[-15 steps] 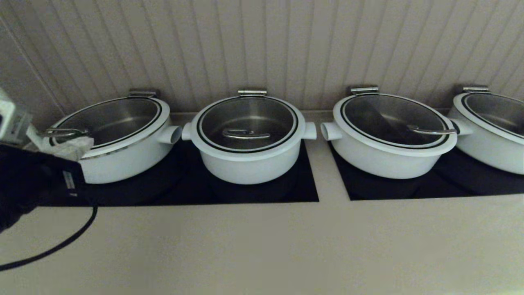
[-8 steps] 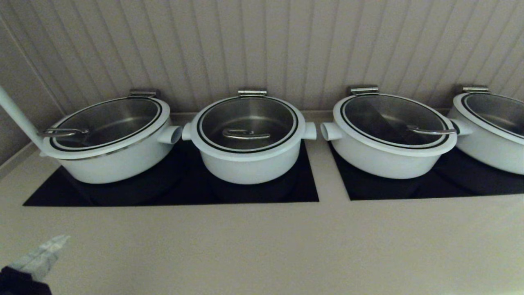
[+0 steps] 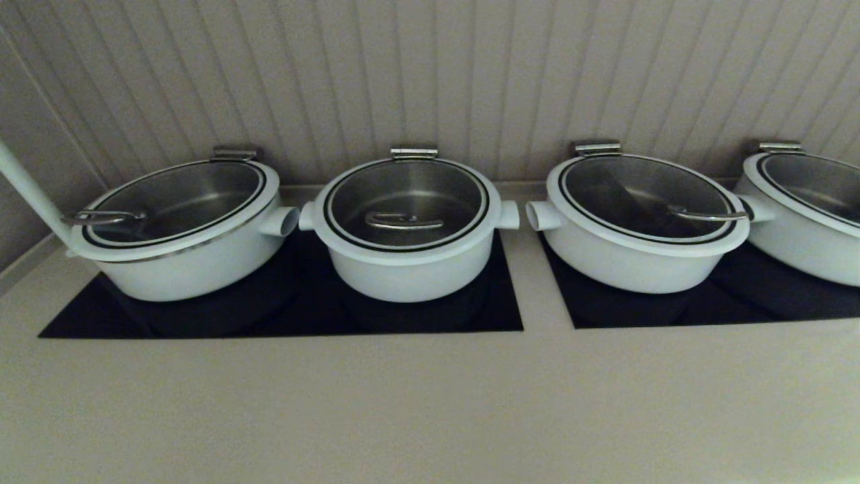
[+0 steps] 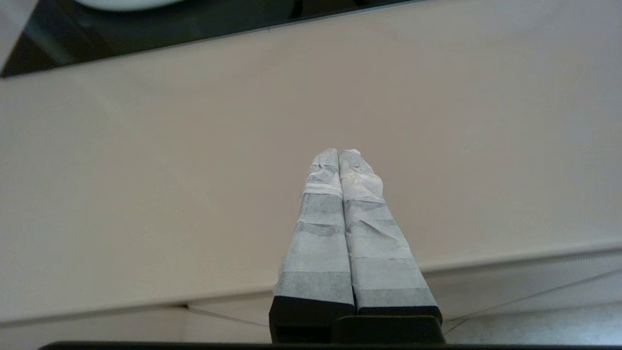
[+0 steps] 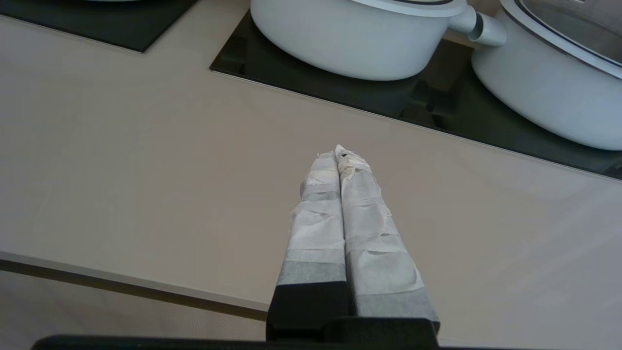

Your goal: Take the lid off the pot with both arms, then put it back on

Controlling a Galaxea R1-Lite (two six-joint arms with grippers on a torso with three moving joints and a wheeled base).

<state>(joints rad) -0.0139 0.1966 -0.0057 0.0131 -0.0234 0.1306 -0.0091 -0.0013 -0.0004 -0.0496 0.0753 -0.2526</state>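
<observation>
The pot (image 3: 408, 272) is the leftmost white one, on a black hob panel. The lid (image 3: 406, 199), glass with a white ring and black band, sits flat on it, its arched steel handle (image 3: 403, 220) near the left edge. Neither arm shows in the head view. My left gripper (image 4: 338, 152) is shut and empty, its taped fingers pressed together above the bare beige counter near its front edge. My right gripper (image 5: 338, 151) is shut and empty too, above the counter in front of the right-hand pots.
Similar white pots with lids stand to the right (image 3: 638, 249) of the pot, a further one (image 3: 806, 228) at the far right. Two black hob panels (image 3: 510, 316) lie under them. A beige counter (image 3: 430, 403) stretches in front; a ribbed wall stands behind.
My left arm, in front of the left pot a second ago, has dropped down and out of the head view. The pots and lids have not moved.
</observation>
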